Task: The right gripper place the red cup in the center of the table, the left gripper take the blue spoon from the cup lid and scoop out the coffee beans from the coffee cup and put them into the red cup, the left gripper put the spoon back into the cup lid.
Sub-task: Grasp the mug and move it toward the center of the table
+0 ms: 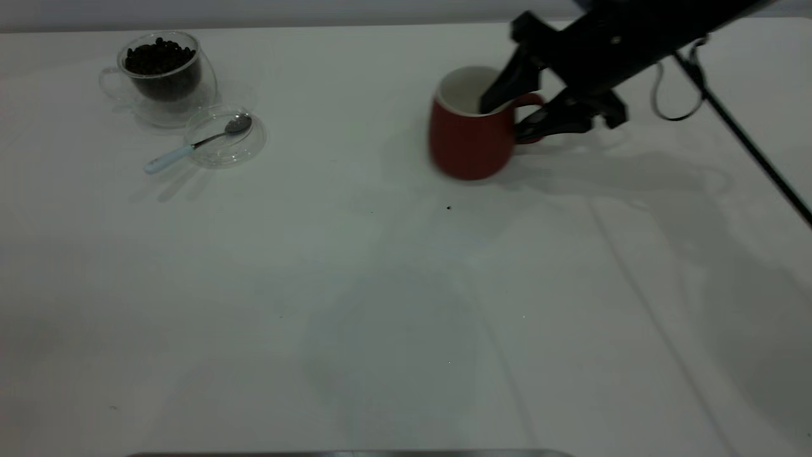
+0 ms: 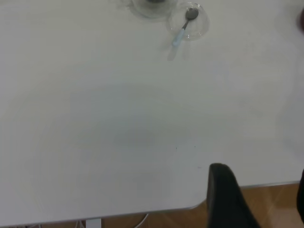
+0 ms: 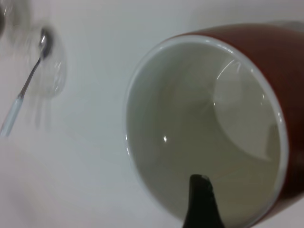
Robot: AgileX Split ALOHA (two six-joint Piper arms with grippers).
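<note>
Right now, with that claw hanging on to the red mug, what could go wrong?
The right claw pinches only the rim wall of the rounded dark red mug, one finger inside, one outside by the handle, so the mug could tilt or slip. Carried farther left, it might reach the small blue-handled metal spoon resting on the clear glass lid.
</note>
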